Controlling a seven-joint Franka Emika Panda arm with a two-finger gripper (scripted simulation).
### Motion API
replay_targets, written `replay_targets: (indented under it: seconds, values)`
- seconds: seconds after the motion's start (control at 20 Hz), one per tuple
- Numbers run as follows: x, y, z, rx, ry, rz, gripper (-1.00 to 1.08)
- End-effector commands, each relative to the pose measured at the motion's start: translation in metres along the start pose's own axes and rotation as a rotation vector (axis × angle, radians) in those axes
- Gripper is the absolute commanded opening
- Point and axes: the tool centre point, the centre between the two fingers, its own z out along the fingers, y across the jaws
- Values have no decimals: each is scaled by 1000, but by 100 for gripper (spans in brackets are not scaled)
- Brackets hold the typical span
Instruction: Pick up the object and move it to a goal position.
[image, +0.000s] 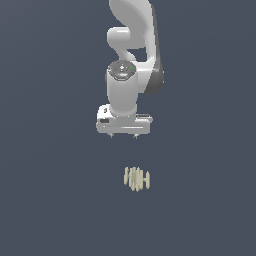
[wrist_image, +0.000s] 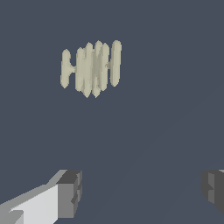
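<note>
Object: a small cream-yellow cluster of thin parallel slats (image: 136, 178) joined by a short crossbar, lying alone on the plain dark worktop (image: 45, 200), nearer the exterior view's camera than the arm and below the gripper in that view.
Reason for placement: the object sits free and untouched, with open worktop on every side, so by judgement it awaits a grasp from above.
Gripper: the white gripper (image: 123, 135) points straight down, well apart from the object.
Opening: wide; in the wrist view two dark fingertips (wrist_image: 70, 192) stand far apart, with a gap broader than the object (wrist_image: 91, 68).
Contents: nothing is held or touched.
Arm: the white arm (image: 132, 30) rises behind the gripper, farthest back.
</note>
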Motion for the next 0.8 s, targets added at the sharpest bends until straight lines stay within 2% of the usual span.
replay_targets:
  seconds: [0.0,0.5,0.75]
  values:
    - [0,0,0,0,0,0,28]
    - [-1,-6,-3,0,1,-6,28]
    - [8,-9,3,21,17,-13,28]
